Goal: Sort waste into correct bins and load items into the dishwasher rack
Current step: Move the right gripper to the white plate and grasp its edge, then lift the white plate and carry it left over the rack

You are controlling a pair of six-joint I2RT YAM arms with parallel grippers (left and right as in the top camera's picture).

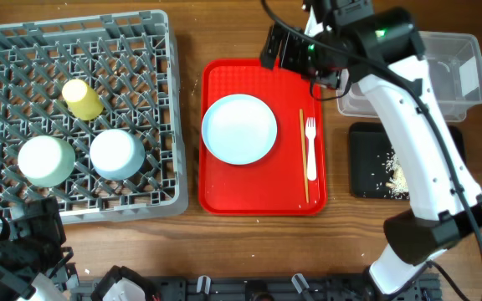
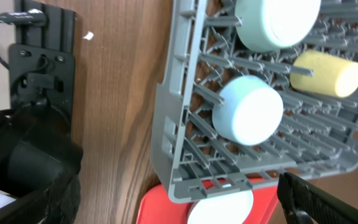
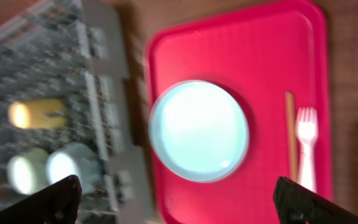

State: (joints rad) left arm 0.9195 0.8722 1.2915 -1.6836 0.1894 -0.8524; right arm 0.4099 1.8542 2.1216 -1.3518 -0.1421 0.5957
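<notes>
The grey dishwasher rack [image 1: 153,100] at the left holds the yellow cup [image 1: 82,98], the pale green bowl [image 1: 46,160] and the small white bowl [image 1: 116,154]. The white plate [image 1: 239,128] and the white fork [image 1: 310,149] lie on the red tray [image 1: 262,196]. Rice scraps [image 1: 394,171] lie in the black tray [image 1: 366,159]. The clear tub [image 1: 454,71] stands behind it. My right gripper [image 1: 284,48] hovers open and empty over the red tray's far edge; its view shows the plate [image 3: 199,129] and the fork [image 3: 306,140]. My left gripper [image 2: 166,214] is open and empty near the rack's front corner [image 2: 173,180]. No red wrapper or napkin shows.
A thin wooden stick [image 1: 302,155] lies beside the fork on the red tray. My right arm [image 1: 417,142] stretches over the black tray and partly covers the clear tub. Bare wooden table [image 1: 187,251] lies along the front.
</notes>
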